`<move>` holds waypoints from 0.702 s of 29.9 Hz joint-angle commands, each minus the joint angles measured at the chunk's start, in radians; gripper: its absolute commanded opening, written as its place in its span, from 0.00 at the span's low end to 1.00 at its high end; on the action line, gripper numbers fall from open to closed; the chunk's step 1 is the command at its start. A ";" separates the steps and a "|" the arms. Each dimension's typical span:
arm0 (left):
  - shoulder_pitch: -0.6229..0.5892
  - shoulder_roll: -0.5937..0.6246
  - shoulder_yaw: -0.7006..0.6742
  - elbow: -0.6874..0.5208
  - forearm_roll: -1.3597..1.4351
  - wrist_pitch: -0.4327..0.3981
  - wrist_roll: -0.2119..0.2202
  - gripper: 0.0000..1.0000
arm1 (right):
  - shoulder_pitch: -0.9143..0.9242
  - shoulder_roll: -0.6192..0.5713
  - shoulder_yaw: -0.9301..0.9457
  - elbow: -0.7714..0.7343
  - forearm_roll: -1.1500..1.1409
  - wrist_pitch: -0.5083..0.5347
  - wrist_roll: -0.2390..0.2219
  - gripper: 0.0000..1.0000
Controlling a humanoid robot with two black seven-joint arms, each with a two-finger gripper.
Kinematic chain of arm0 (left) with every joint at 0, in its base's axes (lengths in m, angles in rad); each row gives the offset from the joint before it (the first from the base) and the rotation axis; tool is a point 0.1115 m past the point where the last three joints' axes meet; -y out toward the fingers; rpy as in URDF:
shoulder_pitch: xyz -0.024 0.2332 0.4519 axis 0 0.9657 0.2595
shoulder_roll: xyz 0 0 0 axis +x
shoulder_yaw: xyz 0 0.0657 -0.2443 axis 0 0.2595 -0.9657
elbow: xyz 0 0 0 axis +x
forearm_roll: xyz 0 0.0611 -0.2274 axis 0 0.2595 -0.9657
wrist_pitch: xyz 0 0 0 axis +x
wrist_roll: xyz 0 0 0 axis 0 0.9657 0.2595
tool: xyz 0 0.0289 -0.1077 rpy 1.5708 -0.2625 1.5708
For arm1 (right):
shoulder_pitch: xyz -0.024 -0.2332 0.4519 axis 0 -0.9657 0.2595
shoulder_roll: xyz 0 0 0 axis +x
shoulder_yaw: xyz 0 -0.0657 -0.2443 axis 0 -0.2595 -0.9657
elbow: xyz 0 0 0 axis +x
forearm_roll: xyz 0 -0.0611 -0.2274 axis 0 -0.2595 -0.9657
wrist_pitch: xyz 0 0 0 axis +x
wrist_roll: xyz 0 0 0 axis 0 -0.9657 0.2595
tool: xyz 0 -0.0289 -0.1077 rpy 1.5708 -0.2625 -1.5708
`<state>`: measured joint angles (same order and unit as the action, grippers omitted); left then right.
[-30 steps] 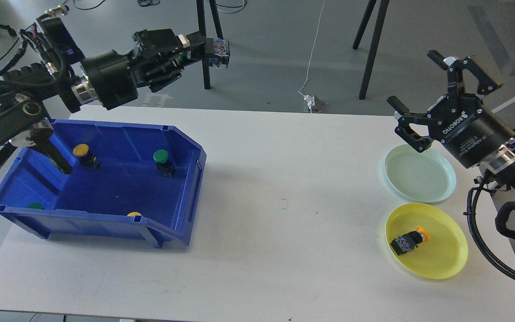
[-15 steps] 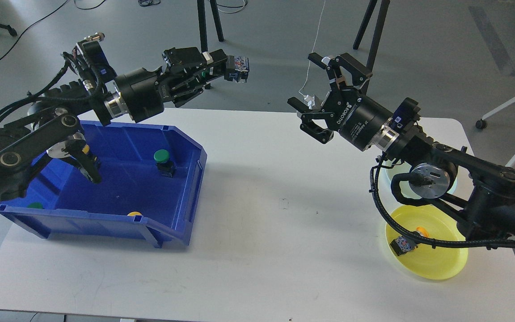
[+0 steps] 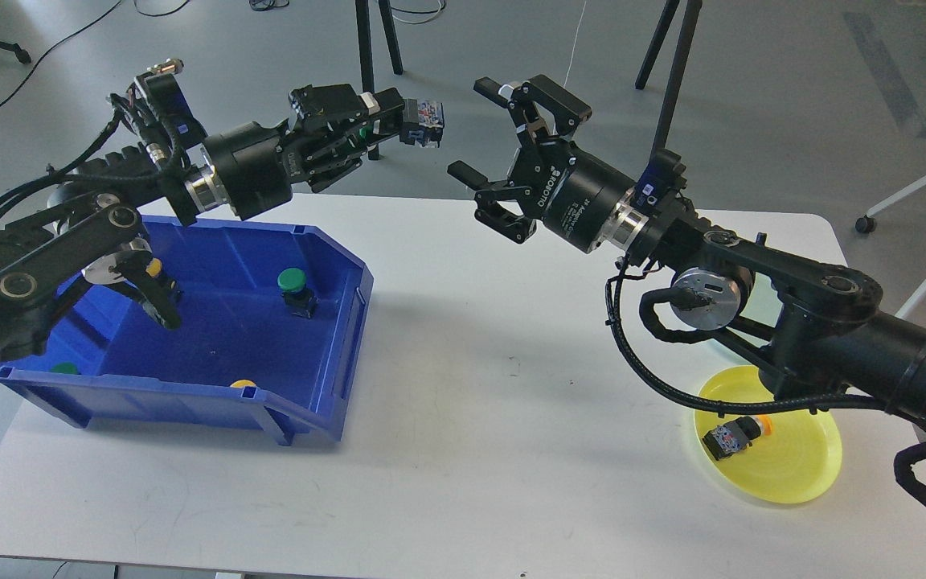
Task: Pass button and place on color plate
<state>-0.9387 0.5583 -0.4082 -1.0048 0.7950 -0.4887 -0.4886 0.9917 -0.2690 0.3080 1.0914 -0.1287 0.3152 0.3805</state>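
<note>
White table (image 3: 463, 450) on grey floor (image 3: 792, 96), tripod legs (image 3: 366, 72) behind.

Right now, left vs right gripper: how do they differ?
The left gripper has its jaws shut on a button, green cap inward; the right gripper has its jaws spread wide and holds nothing. The left gripper reaches out over the far rim of the blue bin; the right gripper is over the middle of the table's far edge. Both are raised above the table and face each other, with a gap between them.
</note>
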 commanded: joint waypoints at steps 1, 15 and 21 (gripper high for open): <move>0.000 -0.001 0.000 0.002 0.001 0.000 0.000 0.06 | 0.013 0.033 -0.003 -0.025 0.000 0.001 0.000 0.92; 0.000 0.000 -0.001 0.002 0.001 0.000 0.000 0.06 | 0.013 0.100 -0.004 -0.094 0.001 0.001 0.000 0.52; 0.000 0.000 0.000 0.002 0.001 0.000 0.000 0.06 | 0.015 0.114 -0.001 -0.108 0.000 -0.002 0.000 0.46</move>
<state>-0.9388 0.5582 -0.4081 -1.0032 0.7962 -0.4887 -0.4886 1.0059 -0.1583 0.3042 0.9900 -0.1286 0.3161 0.3805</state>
